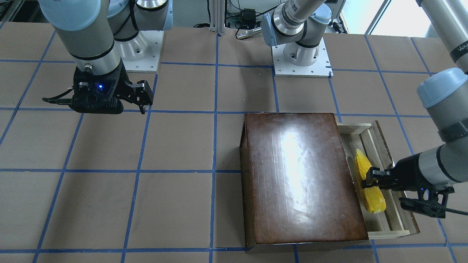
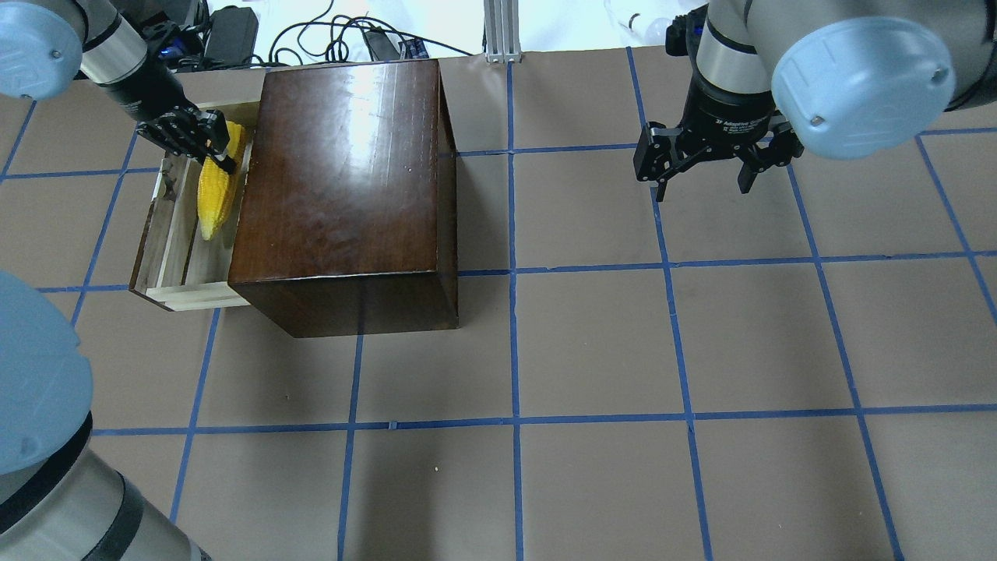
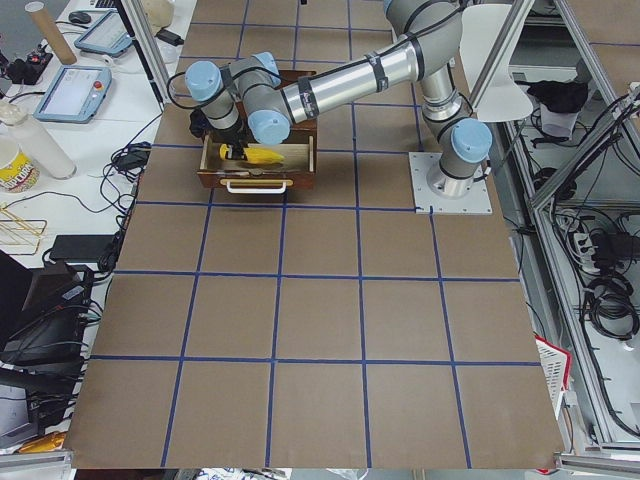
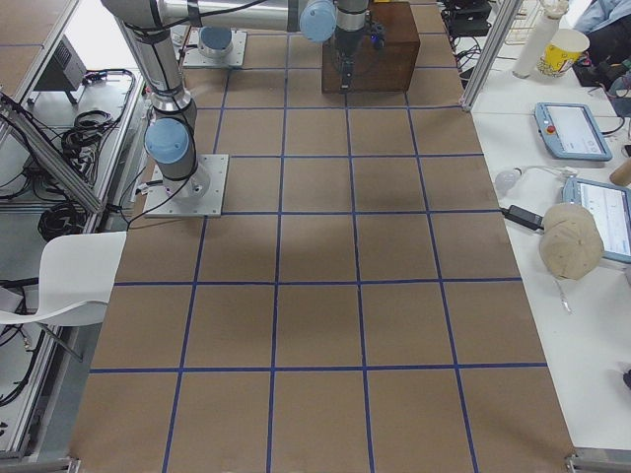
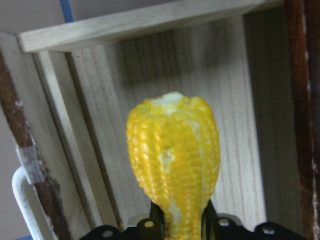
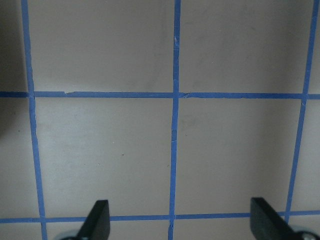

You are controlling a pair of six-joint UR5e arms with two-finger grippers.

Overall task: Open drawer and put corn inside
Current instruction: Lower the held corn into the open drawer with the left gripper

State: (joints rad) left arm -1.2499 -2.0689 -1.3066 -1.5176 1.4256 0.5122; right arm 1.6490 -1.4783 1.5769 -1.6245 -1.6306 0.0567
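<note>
The glossy dark-brown box [image 2: 343, 171] stands on the table with its drawer [image 2: 173, 234] pulled out; the drawer is pale wood inside with a dark front panel. The yellow corn [image 2: 215, 191] lies lengthwise inside the drawer [image 1: 380, 219], close to the box. My left gripper [image 2: 220, 156] is shut on the corn [image 1: 370, 190] around its middle. In the left wrist view the fingers [image 5: 157, 220] pinch the corn [image 5: 172, 165] over the drawer floor [image 5: 240, 125]; I cannot tell if it rests there. My right gripper [image 2: 702, 187] is open and empty, far from the box.
A white drawer handle [image 5: 22, 200] shows at the front panel. The table is brown with a blue tape grid [image 6: 174, 125]. Both arm bases [image 1: 301, 54] stand at the robot's edge. Cables and an aluminium post [image 2: 498, 31] lie beyond the far edge.
</note>
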